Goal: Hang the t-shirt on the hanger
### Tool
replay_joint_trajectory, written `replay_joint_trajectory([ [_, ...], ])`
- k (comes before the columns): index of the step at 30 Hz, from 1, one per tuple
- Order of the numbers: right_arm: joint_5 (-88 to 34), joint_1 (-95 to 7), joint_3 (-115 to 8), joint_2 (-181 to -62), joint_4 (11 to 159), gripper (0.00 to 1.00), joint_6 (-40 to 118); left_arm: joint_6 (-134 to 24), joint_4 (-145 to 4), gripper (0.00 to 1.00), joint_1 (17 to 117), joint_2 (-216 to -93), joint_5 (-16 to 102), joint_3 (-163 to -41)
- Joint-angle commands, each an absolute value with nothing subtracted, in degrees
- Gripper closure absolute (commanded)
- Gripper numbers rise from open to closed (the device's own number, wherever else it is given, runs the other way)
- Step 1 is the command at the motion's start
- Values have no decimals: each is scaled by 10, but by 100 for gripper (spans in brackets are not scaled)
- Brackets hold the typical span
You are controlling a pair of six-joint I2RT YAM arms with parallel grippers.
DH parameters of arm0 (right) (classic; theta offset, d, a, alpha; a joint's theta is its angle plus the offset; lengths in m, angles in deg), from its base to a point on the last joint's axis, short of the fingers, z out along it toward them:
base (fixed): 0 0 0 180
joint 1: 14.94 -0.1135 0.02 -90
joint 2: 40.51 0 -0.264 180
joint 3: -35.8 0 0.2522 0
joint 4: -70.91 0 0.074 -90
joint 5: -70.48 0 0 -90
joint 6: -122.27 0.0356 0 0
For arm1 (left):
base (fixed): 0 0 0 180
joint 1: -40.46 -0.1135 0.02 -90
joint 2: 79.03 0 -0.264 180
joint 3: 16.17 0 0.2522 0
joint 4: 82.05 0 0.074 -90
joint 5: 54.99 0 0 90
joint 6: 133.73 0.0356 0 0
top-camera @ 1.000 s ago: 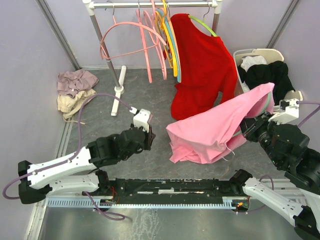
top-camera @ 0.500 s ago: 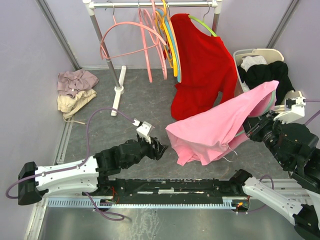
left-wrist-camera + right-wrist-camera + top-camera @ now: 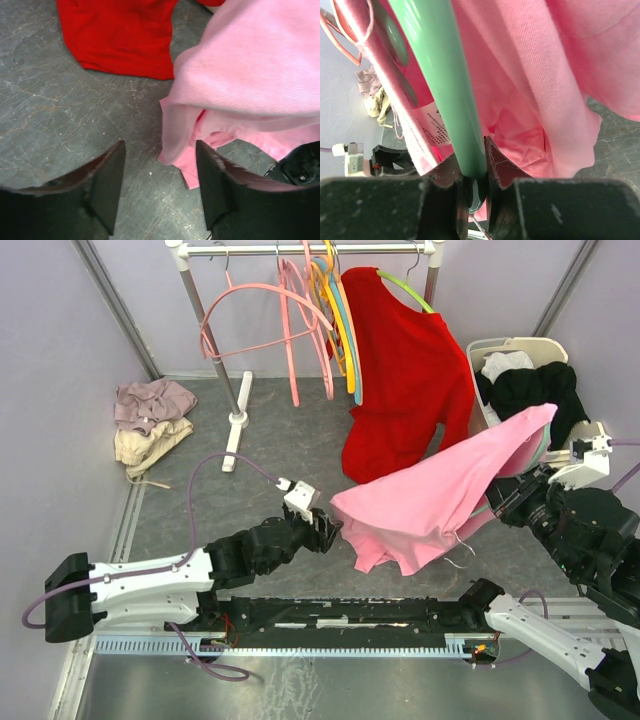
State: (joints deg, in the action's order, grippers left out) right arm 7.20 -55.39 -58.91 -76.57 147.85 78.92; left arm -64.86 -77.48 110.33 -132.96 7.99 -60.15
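Reaching further right than a second ago, the left gripper (image 3: 328, 531), jaws apart, is now just beside the t-shirt's (image 3: 440, 495) low hem near the bench's middle. The t-shirt slants up toward the right edge, draped over the hanger (image 3: 440, 75), which the right gripper (image 3: 472, 182) clamps.

The left arm (image 3: 130, 585) and right arm (image 3: 545, 625) are built alike, with glossy white link shells set between bulky matte-black joint housings. A lavender cable (image 3: 205, 466) trails from each (the left one makes a tall loop) to a small white camera block (image 3: 299, 494) at the wrist. The left gripper (image 3: 328, 531) has two broad black fingers (image 3: 107, 185) with tapered, faintly scuffed tips. The right gripper (image 3: 472, 175) is black too, with flat inner faces. Both bases are bolted to a black rail (image 3: 340, 612) edged by a ribbed aluminium strip, with a speck of orange wiring near its right end.
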Motion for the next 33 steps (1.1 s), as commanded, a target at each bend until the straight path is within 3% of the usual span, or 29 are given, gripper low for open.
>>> replay_joint_trajectory([
  [1, 67, -555, -625, -755, 1432, 99, 810, -617, -821, 44, 1098, -1341, 36, -621],
  [6, 76, -558, -621, -745, 1440, 99, 816, -598, -815, 95, 1091, -1339, 23, -642],
  [7, 80, -559, -617, -742, 1440, 99, 817, -593, -808, 97, 1090, -1337, 8, -649],
  [15, 106, -568, -601, -732, 1436, 99, 824, -592, -739, 97, 1076, -1304, 47, -674],
  [21, 112, -578, -612, -739, 1426, 99, 822, -601, -810, 69, 1076, -1223, 156, -570],
  [33, 72, -581, -659, -777, 1415, 99, 846, -581, -942, 58, 1076, -1289, 198, -549],
])
